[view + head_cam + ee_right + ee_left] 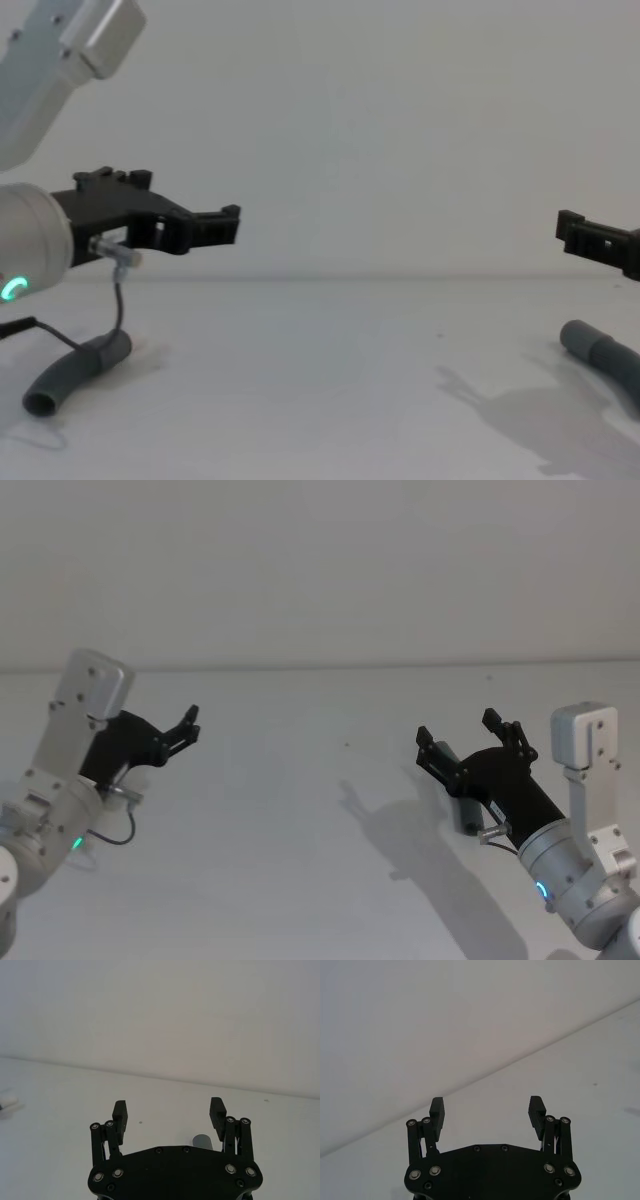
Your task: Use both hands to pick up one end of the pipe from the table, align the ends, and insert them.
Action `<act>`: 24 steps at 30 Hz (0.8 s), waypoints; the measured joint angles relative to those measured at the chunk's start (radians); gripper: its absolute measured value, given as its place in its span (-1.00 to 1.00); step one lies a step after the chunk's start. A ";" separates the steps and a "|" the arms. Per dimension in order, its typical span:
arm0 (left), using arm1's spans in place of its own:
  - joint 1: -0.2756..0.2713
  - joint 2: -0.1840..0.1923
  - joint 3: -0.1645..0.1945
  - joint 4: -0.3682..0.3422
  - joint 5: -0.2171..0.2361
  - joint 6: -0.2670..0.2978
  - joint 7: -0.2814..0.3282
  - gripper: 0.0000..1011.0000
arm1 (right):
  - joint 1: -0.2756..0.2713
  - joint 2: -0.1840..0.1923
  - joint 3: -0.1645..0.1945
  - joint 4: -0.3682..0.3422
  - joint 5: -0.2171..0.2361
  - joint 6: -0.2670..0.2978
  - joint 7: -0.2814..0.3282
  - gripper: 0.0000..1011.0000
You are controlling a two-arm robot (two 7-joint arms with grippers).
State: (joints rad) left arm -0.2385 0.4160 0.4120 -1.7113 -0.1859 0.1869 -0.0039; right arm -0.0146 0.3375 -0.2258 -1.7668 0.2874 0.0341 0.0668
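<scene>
Both hands hang above the white table (300, 860), apart from each other. My left gripper (190, 725) is open at the left, well above one end of the pipe (80, 367), a dark grey open sleeve lying on the table beneath it. My right gripper (457, 727) is open at the right, above the other end (595, 348), a smooth grey cuff. That cuff (202, 1141) peeks out between the right fingers. Nothing is held in the left gripper (487, 1107) or the right gripper (169, 1108). The pipe's two ends are separate pieces.
A thin grey cable (118, 295) loops down from the left wrist. A pale wall (320, 570) rises behind the table's far edge. Bare table lies between the two arms, with the right arm's shadow (400, 830) on it.
</scene>
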 joint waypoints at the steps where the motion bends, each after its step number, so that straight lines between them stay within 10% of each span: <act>1: 0.001 0.001 -0.004 -0.005 -0.003 0.013 0.001 0.98 | 0.000 0.000 0.000 0.000 0.000 0.000 0.000 0.98; 24: 0.074 0.002 -0.161 -0.073 -0.114 0.272 0.028 0.98 | 0.000 0.000 0.000 0.000 0.000 0.000 0.000 0.98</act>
State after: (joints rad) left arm -0.1643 0.4182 0.2511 -1.7840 -0.3000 0.4588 0.0243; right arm -0.0147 0.3375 -0.2258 -1.7668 0.2874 0.0341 0.0668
